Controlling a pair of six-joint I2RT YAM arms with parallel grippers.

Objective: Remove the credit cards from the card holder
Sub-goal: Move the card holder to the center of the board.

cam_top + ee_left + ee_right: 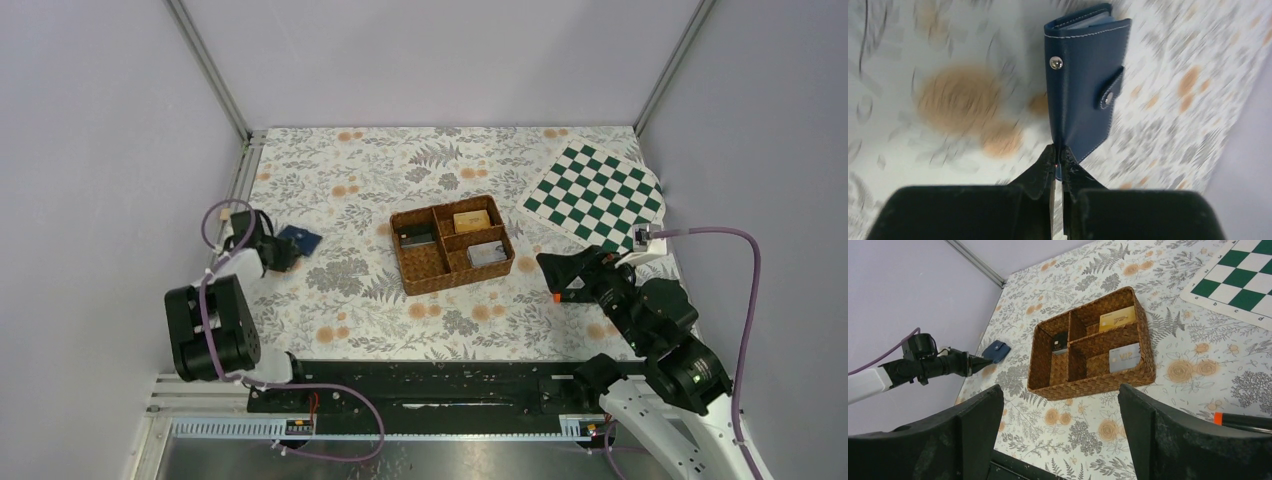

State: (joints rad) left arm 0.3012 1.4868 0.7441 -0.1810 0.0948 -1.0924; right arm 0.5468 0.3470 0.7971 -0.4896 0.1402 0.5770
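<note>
**A:** Start with the big things. What carries it all?

**B:** A bench [340,160] under a floral cloth. A green-and-white chequered mat [595,192] lies beyond the right jaws, at the far corner. A brown wicker tray [425,280] with three compartments stands between the two sets of jaws, nearer the right pair.

**A:** And the arms?

**B:** The left arm [215,320] reaches along its own side of the bench. The right arm [640,300] hangs over the near edge on its side, pointing towards the tray.

**A:** How do the right jaws stand?

**B:** Spread wide, with nothing between them. The tray shows through the gap, well ahead.

**A:** The left jaws?

**B:** Closed, pinching the nearest corner of the card holder [1083,85]. It sticks straight out ahead of them, folded, navy outside. A sliver of lighter blue shows at the far end. I cannot tell whether it rests on the bench.

**A:** Any cards to see?

**B:** In the tray: a gold card [1117,318] in the far compartment on the right jaws' side, and a silver card [1124,357] marked VIP in the near one. A dark piece [1059,343] sits in a compartment towards the left jaws; it is too small to identify.

**A:** The smallest details?

**B:** On the holder there is a short tab [1112,90] with a snap, and a metal stud [1055,62] apart from it.
</note>
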